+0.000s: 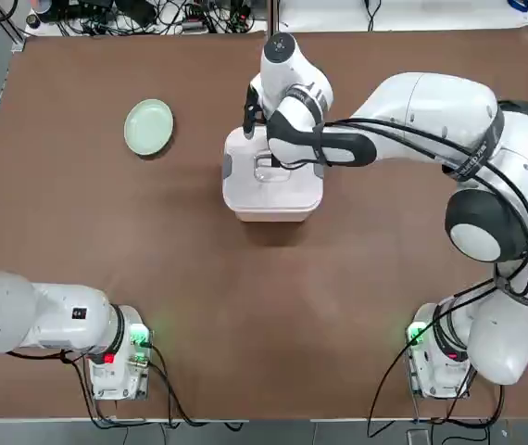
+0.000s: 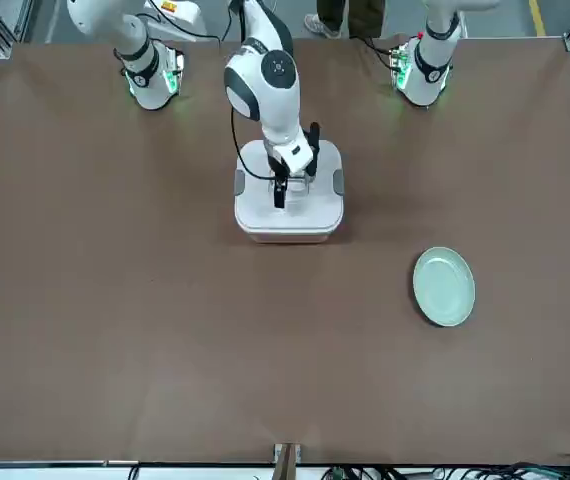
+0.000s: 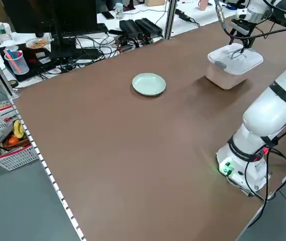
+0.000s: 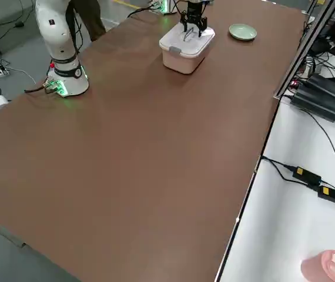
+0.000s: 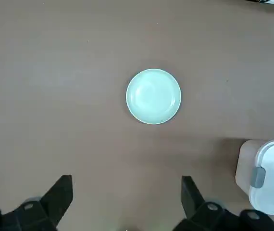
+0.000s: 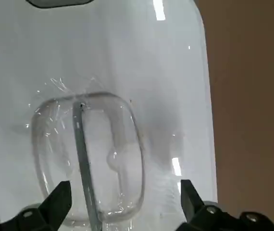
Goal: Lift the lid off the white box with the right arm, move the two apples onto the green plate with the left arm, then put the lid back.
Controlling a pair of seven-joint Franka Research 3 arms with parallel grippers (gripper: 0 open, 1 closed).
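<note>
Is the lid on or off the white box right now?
On. The lid sits flush on the white box, side clip down. The right hand hovers open over the handle, not gripping it.

Overhead camera looks straight down, arm bases at the bottom edge; front camera faces the robot from across the table, mirrored. Two raised side cameras look diagonally from either flank. All four share the white box (image 1: 271,181) and green plate (image 1: 148,127). Left wrist camera views the plate from high above; right wrist camera sits close over the lid (image 6: 103,86)
</note>
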